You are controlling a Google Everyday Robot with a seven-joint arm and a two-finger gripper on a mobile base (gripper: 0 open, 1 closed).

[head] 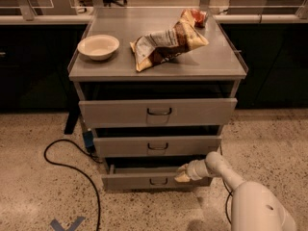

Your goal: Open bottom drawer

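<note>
The bottom drawer is the narrowest grey front of three, low on the cabinet, with a small dark wire handle at its centre. It stands slightly pulled out, with a dark gap above its top edge. My gripper sits at the drawer's upper right edge, just right of the handle, its pale tips against the front. My white arm reaches in from the lower right.
The middle drawer and top drawer also stand partly out. On the cabinet top lie a white bowl and chip bags. A black cable loops on the speckled floor at the left.
</note>
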